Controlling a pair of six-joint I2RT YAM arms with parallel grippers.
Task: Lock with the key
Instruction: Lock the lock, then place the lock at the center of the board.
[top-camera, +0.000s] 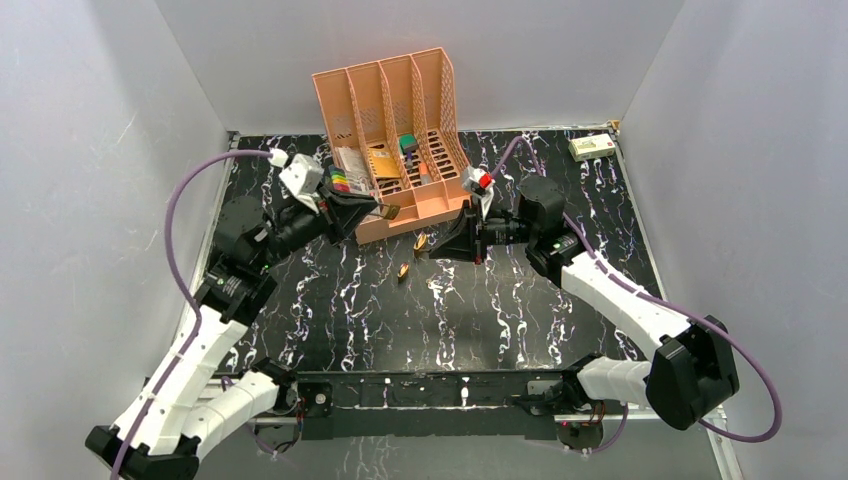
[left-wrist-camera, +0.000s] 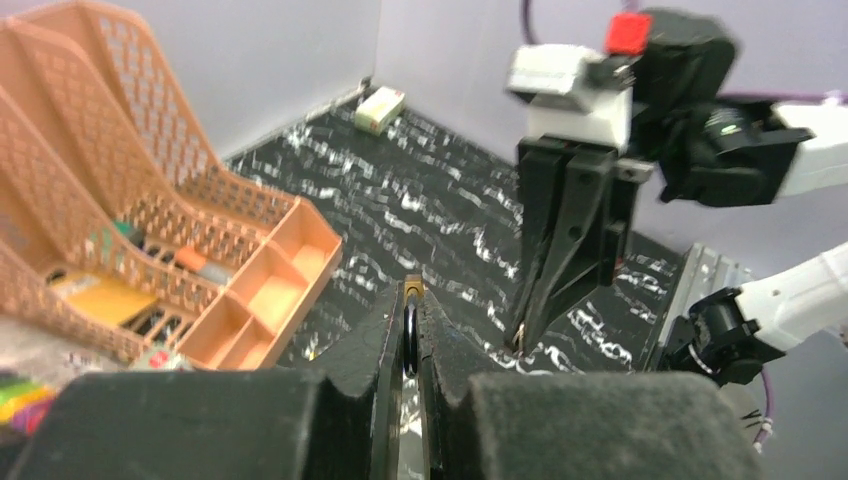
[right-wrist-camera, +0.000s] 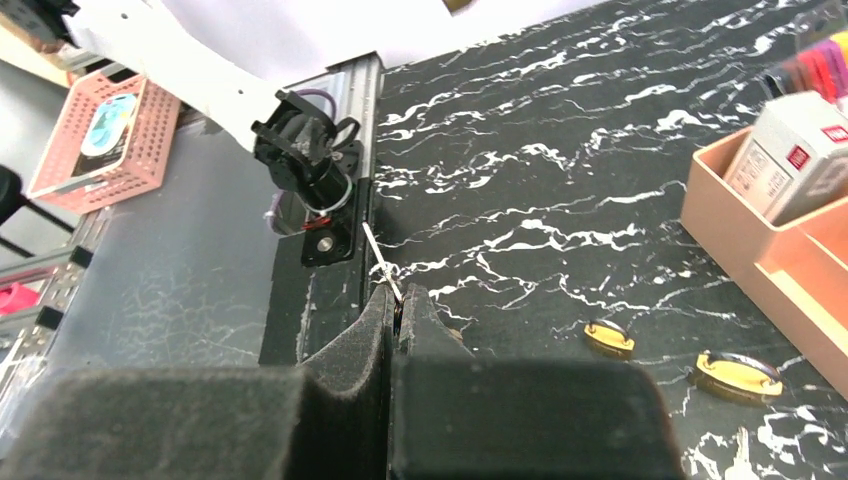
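Note:
My left gripper (top-camera: 388, 212) is shut on a small brass padlock (left-wrist-camera: 412, 289) with a dark shackle, held edge-on between the fingertips just in front of the orange organizer. My right gripper (top-camera: 438, 250) is shut on the key (right-wrist-camera: 378, 257), a thin silvery sliver sticking out past the fingertips. In the left wrist view the right gripper (left-wrist-camera: 522, 338) hangs point-down over the table, to the right of the held padlock and apart from it. Two more brass padlocks (top-camera: 421, 242) (top-camera: 402, 271) lie on the table between the grippers; they also show in the right wrist view (right-wrist-camera: 609, 337) (right-wrist-camera: 738, 371).
An orange desk organizer (top-camera: 432, 205) with a front tray stands at the back centre, holding small items and a white box (right-wrist-camera: 797, 160). A white box (top-camera: 592, 147) lies at the back right corner. White walls enclose the black marbled table (top-camera: 500, 310).

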